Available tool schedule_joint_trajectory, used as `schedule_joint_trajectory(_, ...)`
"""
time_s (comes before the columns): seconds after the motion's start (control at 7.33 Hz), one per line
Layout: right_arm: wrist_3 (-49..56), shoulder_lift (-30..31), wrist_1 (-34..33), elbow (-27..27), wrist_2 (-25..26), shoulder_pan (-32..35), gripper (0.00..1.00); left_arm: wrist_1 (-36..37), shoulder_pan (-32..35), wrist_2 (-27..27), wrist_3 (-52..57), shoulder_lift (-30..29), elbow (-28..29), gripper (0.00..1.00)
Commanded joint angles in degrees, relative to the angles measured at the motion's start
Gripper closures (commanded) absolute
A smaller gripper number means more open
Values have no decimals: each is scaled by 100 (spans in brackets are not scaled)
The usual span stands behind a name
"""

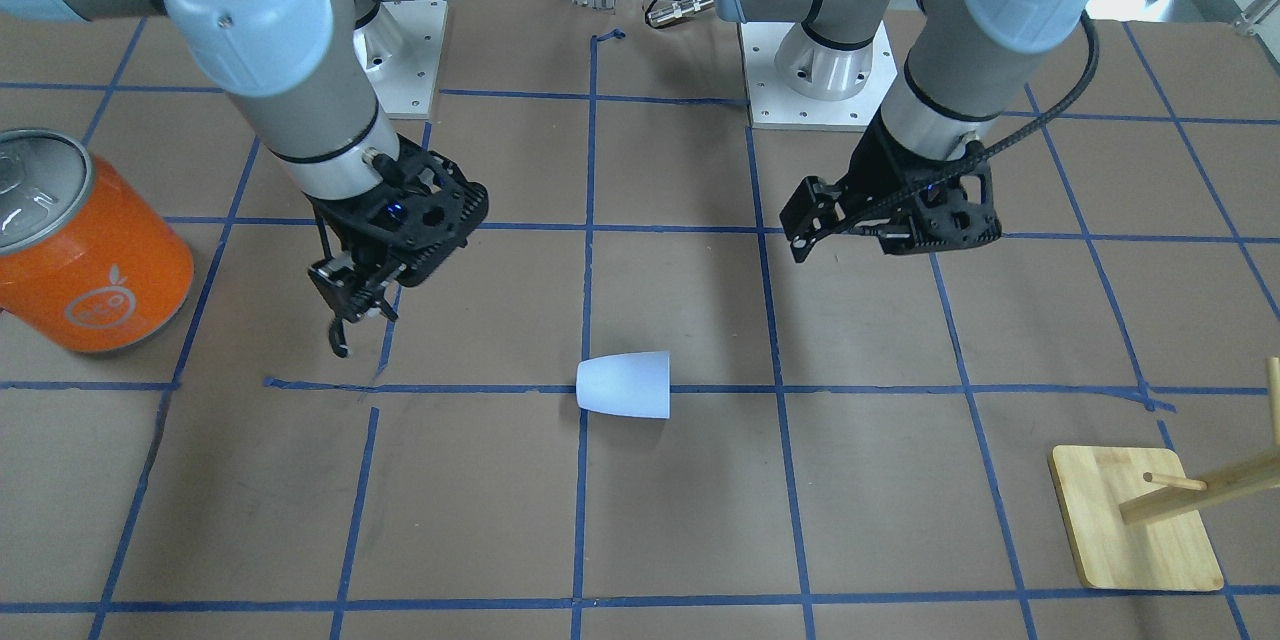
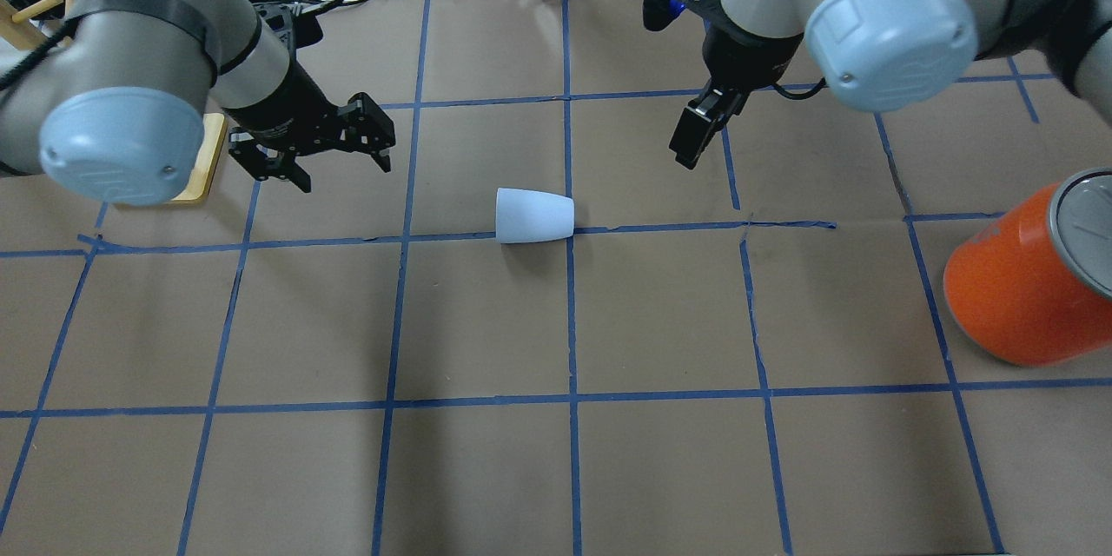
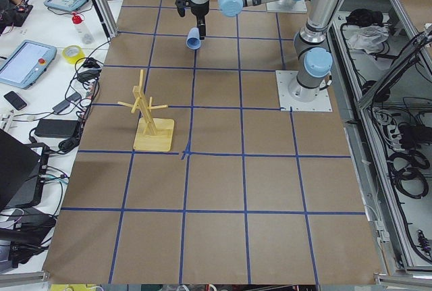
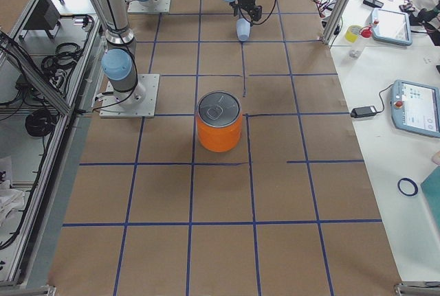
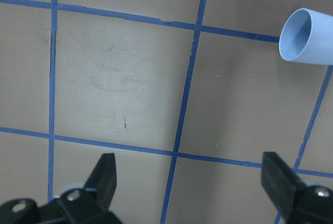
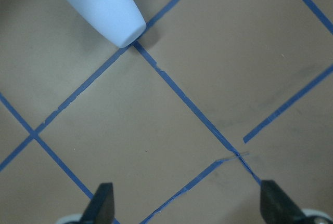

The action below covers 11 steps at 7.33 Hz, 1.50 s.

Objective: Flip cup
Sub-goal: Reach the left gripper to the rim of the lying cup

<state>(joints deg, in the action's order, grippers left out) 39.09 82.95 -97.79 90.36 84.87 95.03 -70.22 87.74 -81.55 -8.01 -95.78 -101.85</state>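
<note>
Both wrist cameras look steeply down (sharing the cup).

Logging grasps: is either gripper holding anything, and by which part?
Nothing is held. The left gripper and right gripper are open; the cup lies on its side, apart from both.

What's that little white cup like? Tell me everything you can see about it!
The cup is small, smooth and pale bluish-white. It looks like plastic, has no handle, and is light blue inside. It tapers from a wide open mouth to a narrow closed bottom. It lies on its side on the table, over a blue tape line, with its mouth toward the robot's left side. Only the table touches it.
</note>
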Motion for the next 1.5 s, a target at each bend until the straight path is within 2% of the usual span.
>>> schedule_joint_trajectory(0.0,-1363,546,373,-1,318,-300,0,999,23,794,36,-641,-178,0)
schedule_joint_trajectory(0.14,-2030,704,418,-54,346,-344,0,1289,24,1625,71,-948,-169,0)
schedule_joint_trajectory(0.27,-2167,801,453,-115,607,-336,0,1474,24,1990,62,-1212,-178,0)
schedule_joint_trajectory(0.41,-2151,776,601,-437,662,-345,0,1520,85,2220,62,-1423,-178,0)
schedule_joint_trajectory(0.68,-2195,671,814,-695,566,-345,0,1599,356,2231,27,-1749,-187,0)
schedule_joint_trajectory(1.09,-2405,705,787,-696,557,-380,0,1582,446,2548,27,-2075,-187,0)
schedule_joint_trajectory(1.23,-2502,697,779,-696,557,-389,0,1617,463,2565,27,-2128,-169,13)
schedule_joint_trajectory(1.36,-2938,723,735,-704,557,-406,0,1608,463,2670,45,-2137,-169,60)
